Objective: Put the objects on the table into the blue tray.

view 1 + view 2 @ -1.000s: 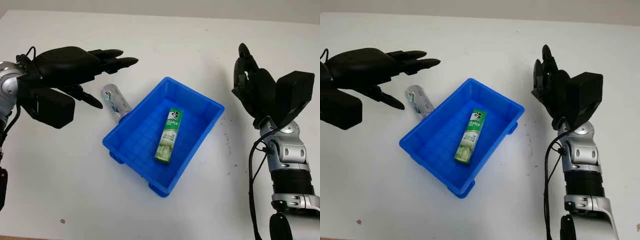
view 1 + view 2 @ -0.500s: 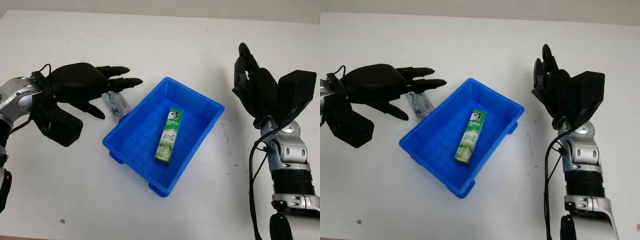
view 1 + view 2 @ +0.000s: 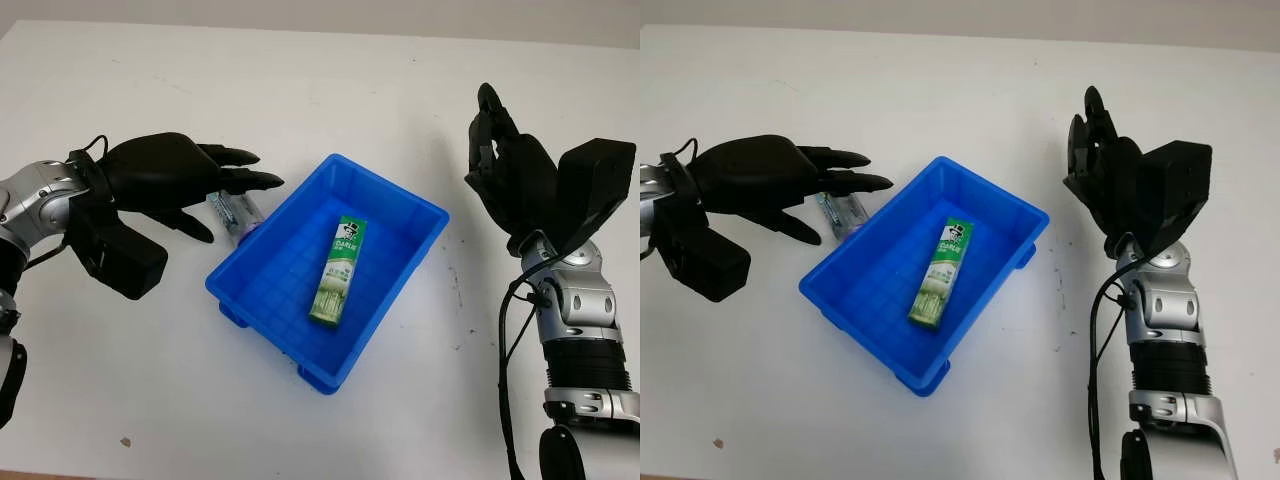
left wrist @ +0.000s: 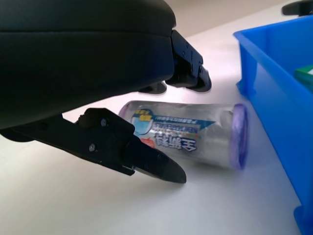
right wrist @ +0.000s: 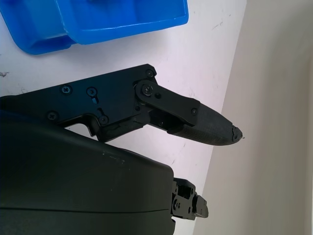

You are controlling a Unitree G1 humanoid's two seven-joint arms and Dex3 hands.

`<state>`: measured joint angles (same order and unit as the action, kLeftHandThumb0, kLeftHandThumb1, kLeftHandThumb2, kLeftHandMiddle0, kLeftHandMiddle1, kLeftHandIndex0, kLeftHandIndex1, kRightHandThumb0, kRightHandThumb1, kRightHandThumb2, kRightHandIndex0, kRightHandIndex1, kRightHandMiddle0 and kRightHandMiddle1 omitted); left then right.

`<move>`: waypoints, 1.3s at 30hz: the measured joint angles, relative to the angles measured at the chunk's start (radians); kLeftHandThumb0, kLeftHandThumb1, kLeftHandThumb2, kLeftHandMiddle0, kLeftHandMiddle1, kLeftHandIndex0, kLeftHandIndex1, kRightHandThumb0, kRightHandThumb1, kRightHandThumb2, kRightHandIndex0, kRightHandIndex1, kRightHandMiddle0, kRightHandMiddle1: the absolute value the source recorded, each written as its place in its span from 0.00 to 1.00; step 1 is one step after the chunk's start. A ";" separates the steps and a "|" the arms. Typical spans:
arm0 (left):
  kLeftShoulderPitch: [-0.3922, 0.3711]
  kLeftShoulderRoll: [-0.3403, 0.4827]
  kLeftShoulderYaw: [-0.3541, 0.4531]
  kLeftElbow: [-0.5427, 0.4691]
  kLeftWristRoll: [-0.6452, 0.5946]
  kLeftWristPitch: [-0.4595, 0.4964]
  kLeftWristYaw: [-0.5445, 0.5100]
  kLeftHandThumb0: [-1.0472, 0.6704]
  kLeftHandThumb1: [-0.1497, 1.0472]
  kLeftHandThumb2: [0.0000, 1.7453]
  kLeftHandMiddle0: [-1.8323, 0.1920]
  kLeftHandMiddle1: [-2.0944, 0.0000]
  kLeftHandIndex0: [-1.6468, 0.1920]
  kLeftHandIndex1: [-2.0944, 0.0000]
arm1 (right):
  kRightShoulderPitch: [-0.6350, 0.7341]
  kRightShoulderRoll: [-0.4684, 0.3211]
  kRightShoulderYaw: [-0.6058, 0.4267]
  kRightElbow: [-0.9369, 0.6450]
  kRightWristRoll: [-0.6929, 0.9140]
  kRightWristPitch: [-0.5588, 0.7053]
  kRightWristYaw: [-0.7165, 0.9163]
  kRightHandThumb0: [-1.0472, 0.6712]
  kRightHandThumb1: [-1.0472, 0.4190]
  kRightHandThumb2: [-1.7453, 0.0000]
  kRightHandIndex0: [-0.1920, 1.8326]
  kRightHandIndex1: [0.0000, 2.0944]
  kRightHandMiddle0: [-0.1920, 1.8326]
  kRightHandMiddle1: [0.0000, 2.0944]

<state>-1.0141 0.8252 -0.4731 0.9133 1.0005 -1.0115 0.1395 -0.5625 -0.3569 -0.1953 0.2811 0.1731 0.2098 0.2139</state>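
A silver tube (image 4: 195, 134) with a purple end lies on the white table just left of the blue tray (image 3: 392, 185). My left hand (image 3: 238, 196) is low over the tube and open. Its thumb (image 4: 146, 164) is on the near side and its fingers (image 4: 188, 73) on the far side, neither closed on the tube. A green toothpaste box (image 3: 337, 270) lies inside the tray. My right hand (image 3: 505, 160) is held up to the right of the tray, open and holding nothing.
The tray sits diagonally in the middle of the white table (image 3: 130, 380). The tube's purple end lies close to the tray's left wall (image 4: 274, 98). The table's far edge (image 3: 320, 32) runs along the top.
My left hand has dropped and moved in over the silver tube, which now lies between its thumb and fingers. The right arm, the tray and the box have not moved.
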 measured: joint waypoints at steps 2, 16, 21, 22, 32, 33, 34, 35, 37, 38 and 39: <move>-0.004 0.005 -0.036 0.002 0.070 0.013 0.120 0.39 1.00 0.12 0.71 0.08 0.83 0.18 | 0.003 0.000 -0.002 -0.004 0.000 0.004 -0.006 0.20 0.00 0.55 0.00 0.00 0.00 0.00; -0.059 0.001 -0.178 0.086 0.218 0.168 0.437 0.28 1.00 0.23 0.38 0.00 0.74 0.00 | 0.009 0.008 -0.006 -0.012 0.004 0.013 -0.013 0.21 0.00 0.56 0.00 0.00 0.00 0.00; -0.065 -0.004 -0.173 0.127 0.162 0.235 0.383 0.31 1.00 0.21 0.46 0.00 0.75 0.00 | 0.010 0.012 -0.006 -0.012 0.005 0.013 -0.013 0.21 0.00 0.56 0.00 0.00 0.00 0.00; -0.067 -0.004 -0.171 0.138 0.153 0.258 0.383 0.31 1.00 0.20 0.47 0.00 0.76 0.00 | 0.010 0.012 -0.006 -0.012 0.005 0.013 -0.013 0.21 0.00 0.56 0.00 0.00 0.00 0.00; -0.136 0.009 0.068 0.066 -0.164 0.406 0.263 0.32 1.00 0.19 0.49 0.00 0.70 0.00 | 0.013 0.017 -0.007 -0.012 0.010 0.001 0.003 0.21 0.00 0.55 0.00 0.00 0.00 0.00; -0.133 0.010 0.085 0.024 -0.173 0.424 0.259 0.32 1.00 0.19 0.49 0.00 0.71 0.00 | 0.013 0.017 -0.007 -0.012 0.010 0.001 0.005 0.21 0.00 0.56 0.00 0.00 0.00 0.00; -0.125 0.010 0.102 -0.019 -0.186 0.437 0.253 0.32 1.00 0.19 0.49 0.00 0.71 0.00 | 0.013 0.018 -0.007 -0.012 0.011 0.001 0.006 0.21 0.00 0.56 0.00 0.00 0.00 0.00; -0.113 0.011 0.120 -0.065 -0.203 0.445 0.246 0.31 1.00 0.20 0.47 0.00 0.72 0.00 | 0.013 0.018 -0.007 -0.012 0.011 0.001 0.007 0.21 0.00 0.56 0.00 0.00 0.00 0.00; -0.080 0.009 0.158 -0.156 -0.250 0.448 0.216 0.32 1.00 0.20 0.45 0.00 0.73 0.00 | 0.013 0.018 -0.007 -0.012 0.012 0.001 0.008 0.21 0.00 0.55 0.00 0.00 0.00 0.00; -0.060 0.007 0.179 -0.204 -0.284 0.453 0.182 0.33 1.00 0.21 0.44 0.00 0.74 0.00 | 0.014 0.018 -0.007 -0.012 0.012 0.001 0.010 0.21 0.00 0.55 0.00 0.00 0.00 0.00; -0.035 0.005 0.201 -0.255 -0.323 0.461 0.142 0.33 1.00 0.20 0.44 0.00 0.75 0.00 | 0.014 0.019 -0.007 -0.012 0.012 0.001 0.010 0.21 0.00 0.55 0.00 0.00 0.00 0.00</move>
<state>-1.0496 0.8303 -0.2719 0.6587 0.6776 -0.5501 0.2811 -0.5489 -0.3382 -0.2019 0.2693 0.1849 0.2108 0.2239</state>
